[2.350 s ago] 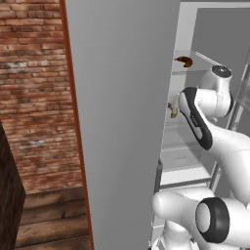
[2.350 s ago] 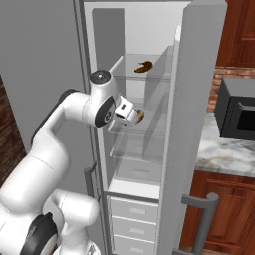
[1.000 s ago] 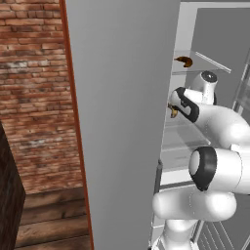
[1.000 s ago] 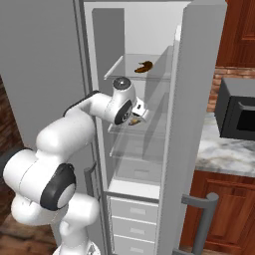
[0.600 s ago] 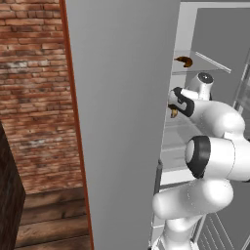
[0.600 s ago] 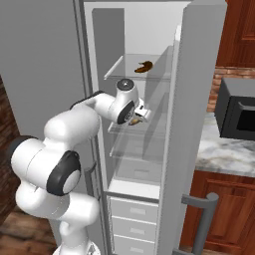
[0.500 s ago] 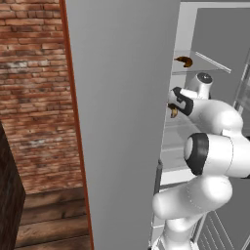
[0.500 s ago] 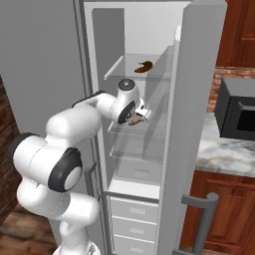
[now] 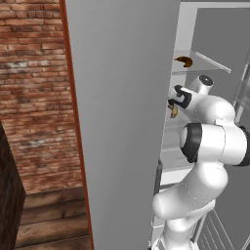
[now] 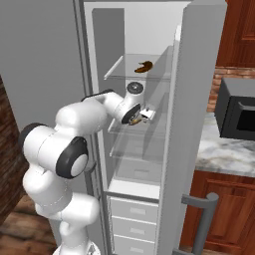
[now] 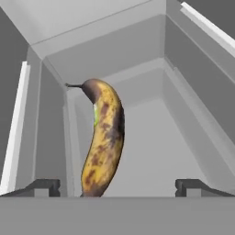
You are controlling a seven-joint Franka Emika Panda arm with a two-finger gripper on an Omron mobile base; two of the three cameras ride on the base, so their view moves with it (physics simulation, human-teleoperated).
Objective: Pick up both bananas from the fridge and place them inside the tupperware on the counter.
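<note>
Gripper point(image 11: 117, 186) is inside the fridge point(image 10: 194, 74), fingers spread wide, with one brown-spotted banana point(image 11: 103, 140) between them but closer to one finger. Second banana point(image 10: 143, 66) sits on the glass shelf point(image 10: 124, 72) above.

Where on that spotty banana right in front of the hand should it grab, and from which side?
Probably around the thick middle of the banana, coming straight on as the gripper already points. In the hand view the banana lies lengthwise away from the hand, between the wide-apart fingertips, so closing would pinch it across its narrow width. The stem end tapers and looks a poorer hold.
</note>
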